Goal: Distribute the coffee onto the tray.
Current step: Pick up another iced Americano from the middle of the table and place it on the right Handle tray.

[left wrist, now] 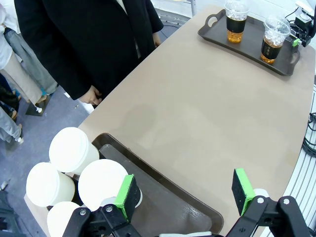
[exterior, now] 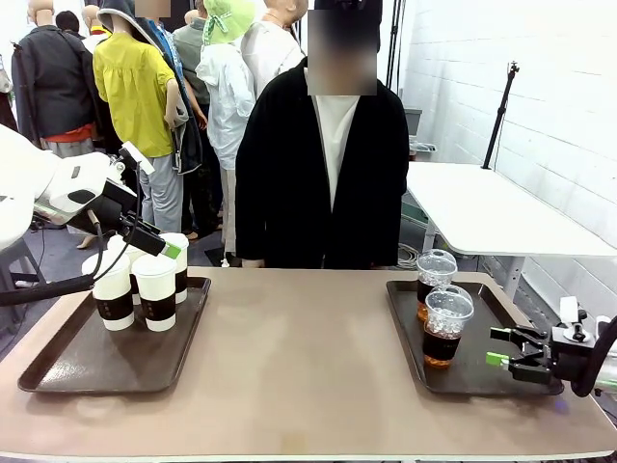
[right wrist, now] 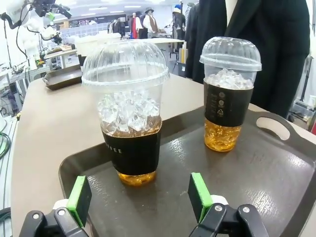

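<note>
Brown trays at both ends of the table: left tray (exterior: 58, 371) with four white cups (exterior: 156, 289) crowded in its far corner, right tray (exterior: 400, 328) with two iced cups (exterior: 445, 326) in a line along its left side, one behind the other. Left gripper (left wrist: 185, 195) above the near edge of the left tray, jaws wide apart, holding nothing, one green pad (left wrist: 127, 195) just beside a white lid. Right gripper (right wrist: 140, 197) low over the right tray, also wide open and empty, aimed straight at the nearer iced cup (right wrist: 129, 111), which stands between the line of the pads but apart from them. Probably an approach for a side grasp on the dark sleeve, below the dome lid. Much bare room on the near half of the left tray and on the table (exterior: 299, 367) between the trays. Risk: white cups touching each other, so little gap for a finger; raised tray rims to clear; person (exterior: 323, 174) close at the far edge.
</note>
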`<control>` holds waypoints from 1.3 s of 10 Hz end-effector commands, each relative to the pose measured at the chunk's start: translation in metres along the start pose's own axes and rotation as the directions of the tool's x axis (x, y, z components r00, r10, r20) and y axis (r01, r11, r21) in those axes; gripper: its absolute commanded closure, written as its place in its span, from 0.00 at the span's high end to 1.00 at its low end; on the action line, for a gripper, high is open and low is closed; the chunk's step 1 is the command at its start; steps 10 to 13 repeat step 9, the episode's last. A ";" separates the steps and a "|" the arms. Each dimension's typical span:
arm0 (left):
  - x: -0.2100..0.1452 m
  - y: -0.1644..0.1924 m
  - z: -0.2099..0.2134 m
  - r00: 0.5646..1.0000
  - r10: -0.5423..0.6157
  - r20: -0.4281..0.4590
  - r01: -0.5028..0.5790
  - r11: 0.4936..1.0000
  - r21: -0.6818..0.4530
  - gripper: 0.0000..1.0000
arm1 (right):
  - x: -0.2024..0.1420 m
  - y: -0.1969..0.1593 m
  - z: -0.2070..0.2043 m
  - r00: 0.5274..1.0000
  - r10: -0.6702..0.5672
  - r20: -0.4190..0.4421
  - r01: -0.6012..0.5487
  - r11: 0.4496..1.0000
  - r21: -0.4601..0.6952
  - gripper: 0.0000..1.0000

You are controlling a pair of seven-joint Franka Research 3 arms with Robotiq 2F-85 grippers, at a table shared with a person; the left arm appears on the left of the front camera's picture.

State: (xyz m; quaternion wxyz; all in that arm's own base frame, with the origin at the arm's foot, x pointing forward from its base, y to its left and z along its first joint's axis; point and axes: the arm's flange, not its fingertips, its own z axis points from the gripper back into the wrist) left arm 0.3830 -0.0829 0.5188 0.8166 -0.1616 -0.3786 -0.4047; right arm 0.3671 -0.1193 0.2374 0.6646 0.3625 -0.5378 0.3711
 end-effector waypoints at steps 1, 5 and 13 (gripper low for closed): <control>-0.003 0.005 -0.002 1.000 -0.011 0.009 0.012 1.000 -0.016 1.00 | -0.002 0.000 0.002 1.000 -0.005 -0.001 0.005 1.000 -0.005 1.00; -0.003 0.005 -0.002 1.000 -0.011 0.009 0.012 1.000 -0.016 1.00 | -0.002 0.000 0.002 1.000 -0.005 -0.001 0.005 1.000 -0.005 1.00; -0.003 0.005 -0.002 1.000 -0.011 0.009 0.012 1.000 -0.016 1.00 | -0.002 0.000 0.002 1.000 -0.005 -0.001 0.005 1.000 -0.005 1.00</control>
